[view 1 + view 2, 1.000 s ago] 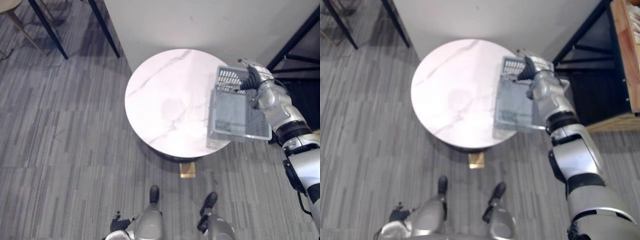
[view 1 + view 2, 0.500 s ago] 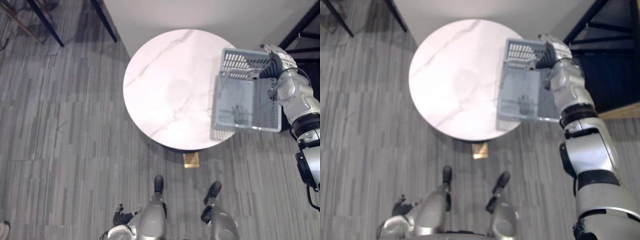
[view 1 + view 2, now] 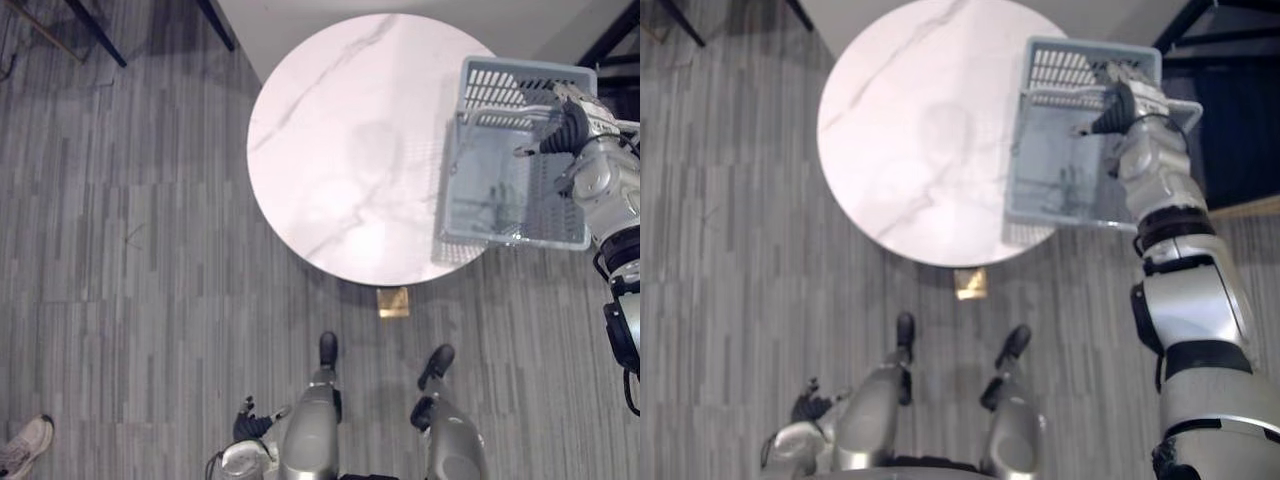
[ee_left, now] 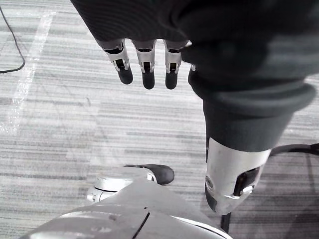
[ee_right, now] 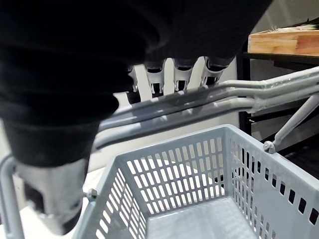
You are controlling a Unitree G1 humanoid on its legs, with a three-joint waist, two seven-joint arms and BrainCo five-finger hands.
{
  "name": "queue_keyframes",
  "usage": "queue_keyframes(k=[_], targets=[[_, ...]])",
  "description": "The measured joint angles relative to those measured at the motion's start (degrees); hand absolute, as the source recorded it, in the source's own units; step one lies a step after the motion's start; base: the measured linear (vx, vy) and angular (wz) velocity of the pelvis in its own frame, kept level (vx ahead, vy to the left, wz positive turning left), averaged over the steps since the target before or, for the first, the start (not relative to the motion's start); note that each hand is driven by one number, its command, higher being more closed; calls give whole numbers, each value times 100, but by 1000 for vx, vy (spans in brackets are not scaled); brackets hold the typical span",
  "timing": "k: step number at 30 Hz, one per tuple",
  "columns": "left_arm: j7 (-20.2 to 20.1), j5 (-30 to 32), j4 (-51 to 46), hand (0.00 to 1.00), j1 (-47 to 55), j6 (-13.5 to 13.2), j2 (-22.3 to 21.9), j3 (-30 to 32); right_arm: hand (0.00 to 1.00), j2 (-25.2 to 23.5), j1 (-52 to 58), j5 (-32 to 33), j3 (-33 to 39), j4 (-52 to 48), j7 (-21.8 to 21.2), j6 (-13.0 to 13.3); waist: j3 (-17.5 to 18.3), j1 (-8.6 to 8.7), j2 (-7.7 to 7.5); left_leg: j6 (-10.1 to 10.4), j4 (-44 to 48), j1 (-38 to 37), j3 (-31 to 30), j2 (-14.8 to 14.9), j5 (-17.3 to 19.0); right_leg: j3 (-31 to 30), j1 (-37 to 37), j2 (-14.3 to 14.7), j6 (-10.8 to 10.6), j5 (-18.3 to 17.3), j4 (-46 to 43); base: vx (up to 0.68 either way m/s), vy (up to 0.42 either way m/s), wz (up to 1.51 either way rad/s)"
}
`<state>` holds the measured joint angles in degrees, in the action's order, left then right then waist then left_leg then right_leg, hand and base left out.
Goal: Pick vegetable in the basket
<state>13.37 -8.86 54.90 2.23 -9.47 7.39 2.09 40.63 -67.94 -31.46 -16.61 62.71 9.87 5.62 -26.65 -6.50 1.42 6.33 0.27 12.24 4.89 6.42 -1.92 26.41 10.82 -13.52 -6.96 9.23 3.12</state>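
A grey plastic basket (image 3: 500, 190) hangs over the right edge of the round white marble table (image 3: 340, 150). My right hand (image 3: 578, 128) is open at the grey handle bars (image 5: 209, 99), not yet gripping them. The slotted walls and floor of the basket (image 5: 174, 174) are bare inside. My left hand (image 4: 144, 64) hangs low beside my body, over the grey floor, its fingers straight and holding nothing. It shows small at the bottom of the left eye view (image 3: 245, 428).
A dark metal shelf frame (image 3: 1230, 60) stands right of the table, with a wooden crate (image 5: 284, 42) on it. Dark chair legs (image 3: 95, 30) stand at the far left. A person's shoe (image 3: 22, 445) is at the lower left. Grey plank floor surrounds the table.
The whole view has shifted with the robot. The right hand has come lower, and the basket still sits over the table's edge. A shoe has come into view.
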Motion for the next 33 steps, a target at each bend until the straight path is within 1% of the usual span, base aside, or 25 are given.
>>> queue_keyframes(k=[4,7,11,12,14,19,24,25,28,29,32,33], targets=[[14,-1,-21,0,-1,-2,1,-12,100,8,0,-7,49,46,177,-2,-4,-4,8,-4,0,17,-38,-27,-3,22,-4,-25,0,0,0,19,12,4],[26,-1,-22,0,-2,-3,-2,-16,100,9,-1,-9,47,100,209,-2,-9,-5,18,-21,0,46,-70,-47,-15,55,-3,-44,0,0,0,10,13,6],[67,-1,-20,0,-24,-4,-23,-25,100,6,10,-95,0,125,169,-17,-27,-15,56,-45,-1,62,-88,-85,-33,78,-4,-84,0,0,-1,5,14,4],[108,-1,-19,0,-25,-4,-26,-25,100,6,12,-230,-68,134,128,-19,-27,-18,56,-46,-1,62,-99,-86,-35,91,-12,-85,-1,0,-1,0,0,0],[134,-1,-19,0,-27,-5,-30,-24,100,2,14,-247,-224,156,103,-14,-27,-20,56,-46,-1,65,-106,-86,-40,103,-14,-85,0,0,-1,0,0,0],[150,-1,-16,0,-27,-4,-39,-11,100,12,13,-683,-480,216,96,-29,-23,-25,61,-48,-1,65,-118,-86,-55,115,-23,-85,0,0,-2,0,0,0],[150,1,-15,0,-27,-2,-41,-6,100,21,13,-702,-686,205,34,-12,-18,-22,67,-47,-1,42,-110,-84,-68,108,-42,-85,0,0,-2,0,0,0],[150,3,-14,0,-27,0,-42,-5,100,21,16,-710,-751,183,-46,-10,-17,-21,66,-48,-1,8,-100,-83,-68,98,-65,-84,0,0,-1,18,4,-6],[147,17,-18,0,-33,5,-50,-4,100,20,133,-723,-1040,-47,-218,67,-2,-39,70,-48,-12,-143,-26,-80,-68,-19,-135,-84,-1,0,-1,14,3,-14],[147,18,-20,0,-40,6,-49,-2,100,23,199,-734,-1158,-258,-298,105,17,-12,76,-48,-13,-159,6,-75,-67,-46,-135,-81,-7,6,-2,1,2,-20],[147,55,-14,0,-80,27,-50,18,100,27,326,-805,-1421,-643,-356,211,36,-9,58,-48,-29,-285,166,-56,-67,-221,-141,-62,-11,38,-1,-1,1,-30],[147,80,-17,0,-90,66,-61,50,100,74,431,-862,-1630,-1057,-430,266,41,-4,52,-48,-71,-438,290,-51,-66,-354,-188,-51,-7,56,1,-2,1,-41]])
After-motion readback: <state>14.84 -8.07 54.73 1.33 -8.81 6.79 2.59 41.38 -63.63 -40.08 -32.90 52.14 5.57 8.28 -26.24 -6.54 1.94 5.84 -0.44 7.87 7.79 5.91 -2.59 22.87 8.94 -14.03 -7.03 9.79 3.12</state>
